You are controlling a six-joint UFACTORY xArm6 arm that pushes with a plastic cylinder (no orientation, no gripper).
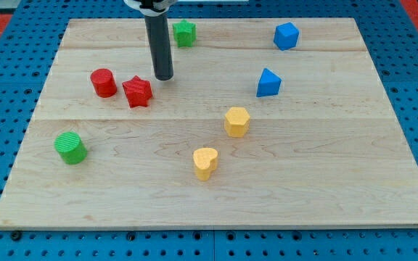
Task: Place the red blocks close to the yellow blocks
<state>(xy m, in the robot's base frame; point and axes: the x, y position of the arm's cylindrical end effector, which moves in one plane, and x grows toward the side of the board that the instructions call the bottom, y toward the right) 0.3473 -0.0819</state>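
Nearest the camera, toward the view's bottom, a yellow heart-shaped block [205, 162] sits on the wooden bench [325, 181], and a yellow hexagonal block [236, 121] stands just above and to the right of it, near but apart. Over at the view's left, a green cylinder [70, 147] rests close to the bench's left edge.

Higher up on the left, a red cylinder [104, 83] and a red star-shaped block [137, 92] stand side by side, nearly touching; both lie well apart from the two yellow blocks, up and to the left of them. My tip [164, 77] rests on the bench just to the upper right of the red star, with a small gap between them, and the dark rod rises straight up from it out of the view's top.

A green star-shaped block [184, 32] lies near the top edge, just right of the rod. A blue wedge-like block [268, 83] and a blue angular block [286, 35] sit toward the upper right.

No jaws exist on this rod, so nothing is held.
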